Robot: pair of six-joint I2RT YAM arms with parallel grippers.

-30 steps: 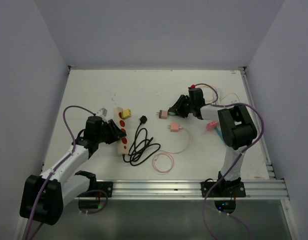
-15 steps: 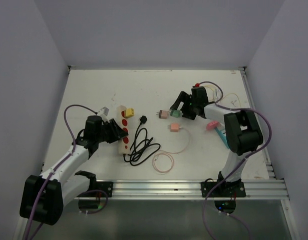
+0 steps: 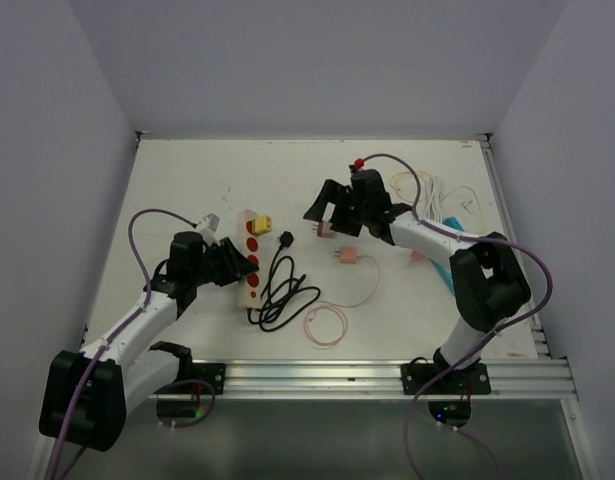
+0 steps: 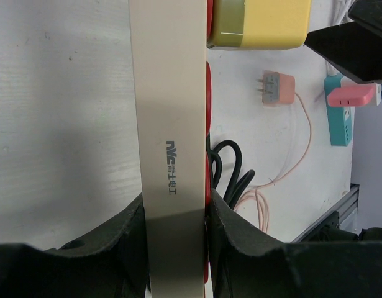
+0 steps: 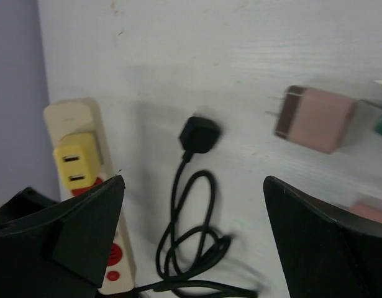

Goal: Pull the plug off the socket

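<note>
Right gripper (image 3: 329, 208) swung left, jaws now wide apart, empty | left gripper (image 4: 175, 217) clamped on power strip (image 4: 169, 93)

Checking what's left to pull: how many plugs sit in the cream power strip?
1: yellow cube plug at the cream power strip's far end; the left pincer hides part of its middle.

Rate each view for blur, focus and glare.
Right wrist view: motion-blurred, with the pink plug and black cable smeared and the right gripper's fingers dark, soft shapes. Left wrist view: sharp, with the strip's printed logo readable. Top view: even, soft light, no glare on the table.
</note>
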